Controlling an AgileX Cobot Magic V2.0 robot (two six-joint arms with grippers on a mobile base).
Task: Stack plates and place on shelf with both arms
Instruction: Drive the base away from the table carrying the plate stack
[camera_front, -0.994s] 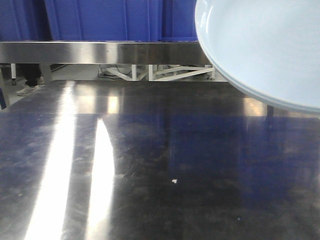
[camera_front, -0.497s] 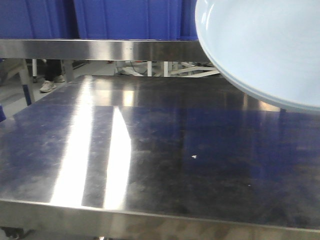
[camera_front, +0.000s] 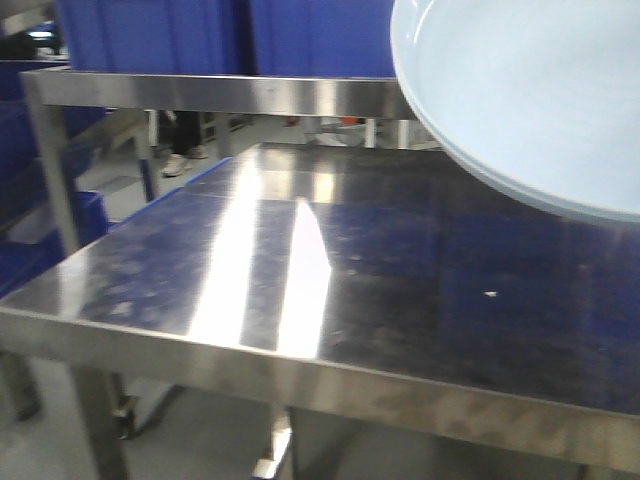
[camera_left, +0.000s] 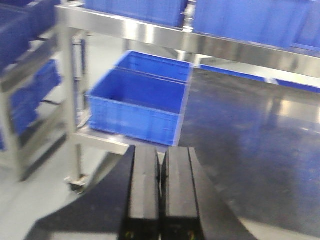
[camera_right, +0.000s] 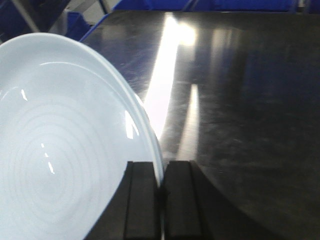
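The right pincer (camera_right: 161, 169) is pinching the near rim of the plates (camera_right: 60, 140), with one finger above the rim and one below it. In the front view the plates (camera_front: 530, 90) hang tilted in the air at upper right, above the table (camera_front: 300, 260) and touching nothing. Two nested edges show along the lower side, so the stacking step is judged complete and the carry to the shelf (camera_front: 250, 92) is the step in hand. The left pincer (camera_left: 161, 150) is pressed together on nothing and hangs near the left corner of the table, well apart from the plates. The next move calls for lifting the stack to shelf height and setting it down flat. Since the task specifies both arms, the left pincer should first spread and take the opposite rim. A single rim grip on glossy ceramic carries a large overhang and may let the upper plate slide. Obstructions: the visible length of the shelf is filled with blue crates (camera_front: 150, 35), and no free spot for the plates can be seen. The steel front edge of the shelf lies between the stack and any landing place. An open blue crate (camera_left: 140, 100) sits on a lower level beside the table. A white speck (camera_front: 490, 294) lies on the table surface.
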